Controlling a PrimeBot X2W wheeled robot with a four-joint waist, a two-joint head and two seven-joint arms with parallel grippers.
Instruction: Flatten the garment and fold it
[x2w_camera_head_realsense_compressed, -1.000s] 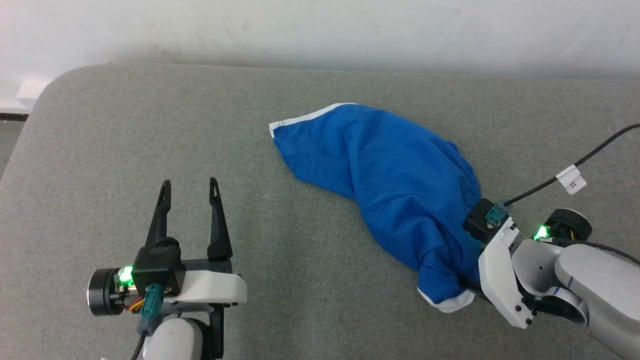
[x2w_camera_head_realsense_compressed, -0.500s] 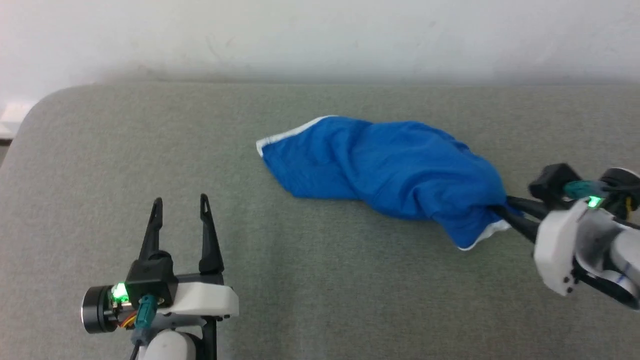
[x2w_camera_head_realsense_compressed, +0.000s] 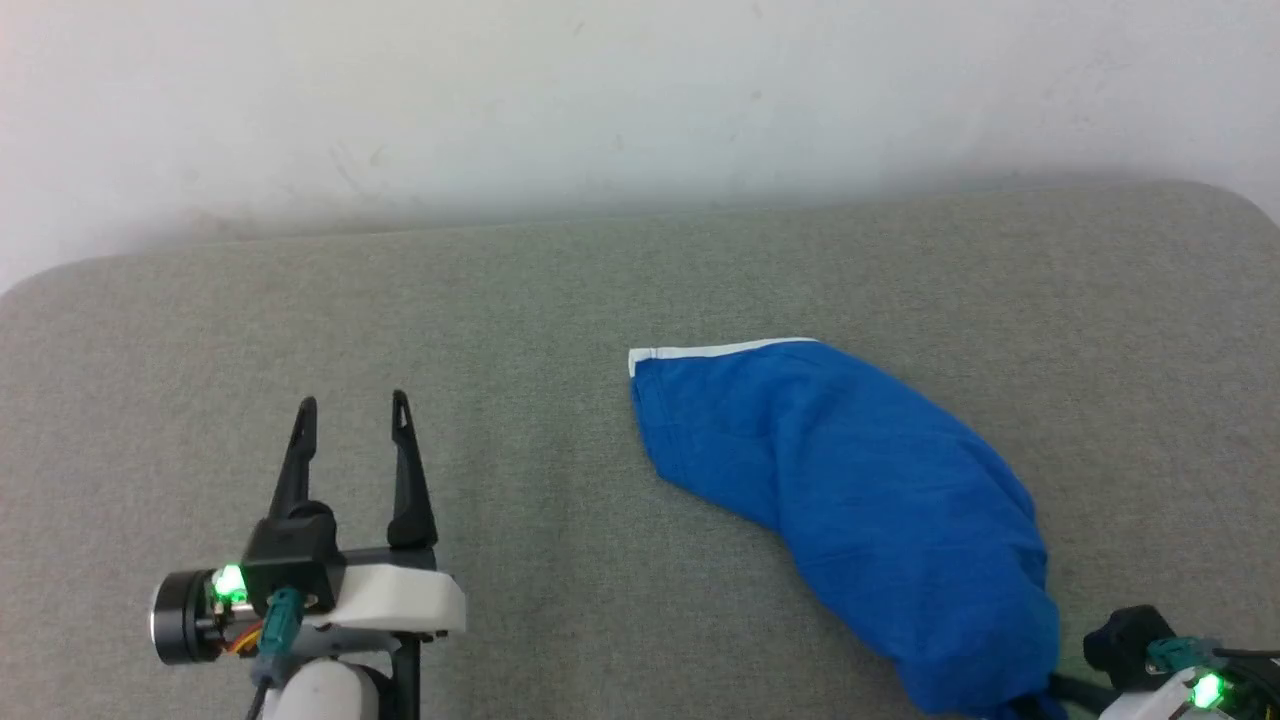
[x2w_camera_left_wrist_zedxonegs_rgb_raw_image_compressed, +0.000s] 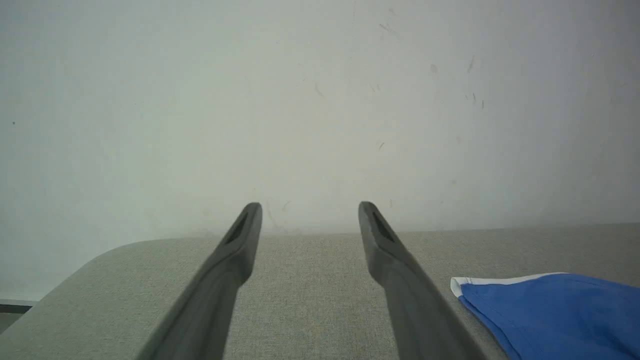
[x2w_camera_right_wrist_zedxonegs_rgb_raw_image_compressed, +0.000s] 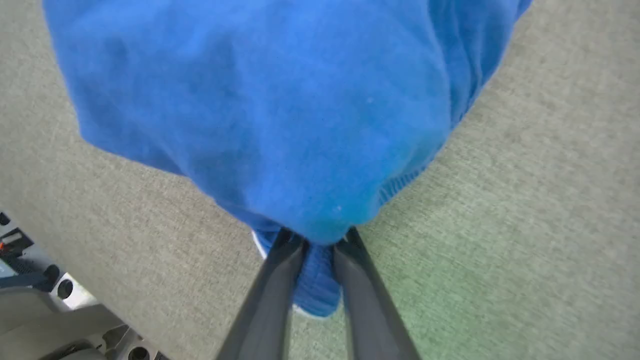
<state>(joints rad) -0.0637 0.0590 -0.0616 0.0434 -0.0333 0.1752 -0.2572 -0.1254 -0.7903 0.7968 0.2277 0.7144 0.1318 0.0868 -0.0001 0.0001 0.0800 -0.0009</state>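
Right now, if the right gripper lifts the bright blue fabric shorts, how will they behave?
Probably floppy: the bright blue fabric shorts bunch and drape limply around the right gripper, so they should hang. Likely light, since a narrow pinch holds them. Dragged, the far white hem band may trail and wrinkle on the grey cloth surface.

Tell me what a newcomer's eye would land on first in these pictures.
The bright blue garment stands out most, lying bunched on the right of the grey padded surface, a white hem band at its far end. The right gripper is pinched shut on its near end, at the lower right of the head view. The left gripper sits open at the lower left, apart from the cloth.
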